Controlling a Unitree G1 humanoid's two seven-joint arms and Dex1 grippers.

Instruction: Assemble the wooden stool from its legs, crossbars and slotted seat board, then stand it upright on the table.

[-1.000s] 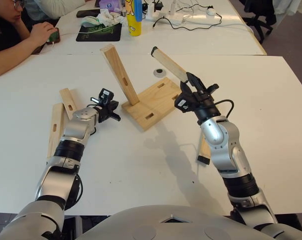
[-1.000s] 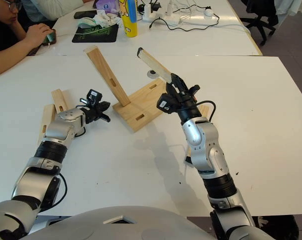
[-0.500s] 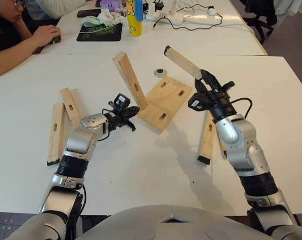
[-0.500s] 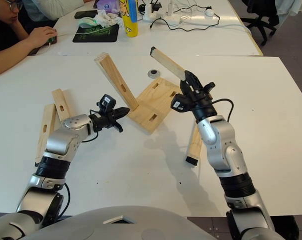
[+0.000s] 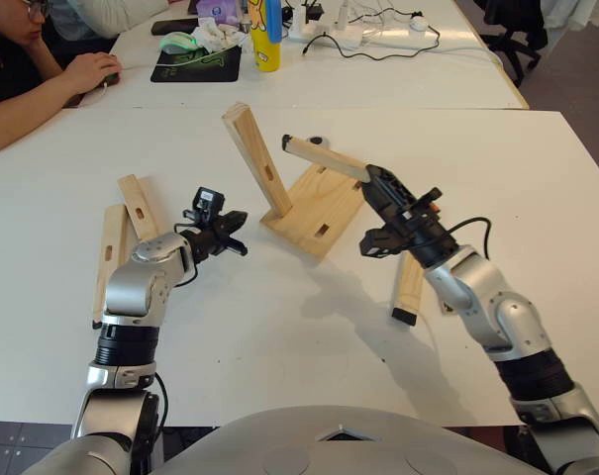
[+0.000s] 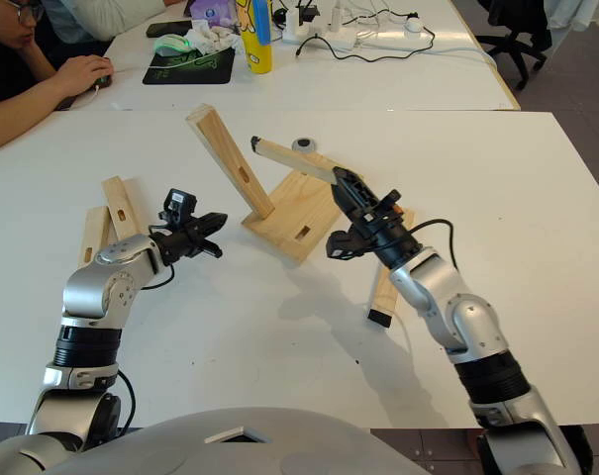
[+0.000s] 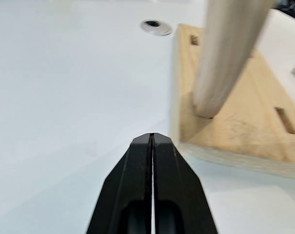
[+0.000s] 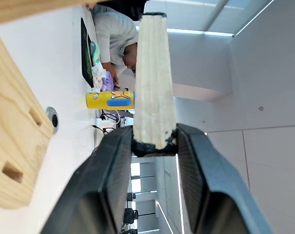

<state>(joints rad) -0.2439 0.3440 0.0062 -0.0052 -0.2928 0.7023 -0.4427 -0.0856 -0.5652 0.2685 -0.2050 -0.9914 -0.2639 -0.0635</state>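
Observation:
The slotted seat board (image 5: 317,212) lies flat mid-table with one wooden leg (image 5: 254,158) standing tilted in a corner slot. My right gripper (image 5: 377,184) is shut on a crossbar, holding it nearly level above the board's far side; that crossbar (image 8: 153,83) sits clamped between the fingers. My left gripper (image 5: 232,231) hovers shut and holding nothing just left of the board, its fingertips (image 7: 152,141) pointing at the planted leg's base (image 7: 209,100). Two slotted pieces (image 5: 111,255) (image 5: 134,204) lie at the left. Another piece (image 5: 410,287) lies under my right arm.
A round grommet (image 6: 301,144) sits in the table behind the board. On the far table stand a yellow bottle (image 5: 266,35), a black mat (image 5: 195,64) and cables (image 5: 373,30). A person (image 5: 27,84) sits at the far left.
My right gripper swung its crossbar down from steeply raised to nearly level over the board. My left gripper drew back a little to the left, away from the board.

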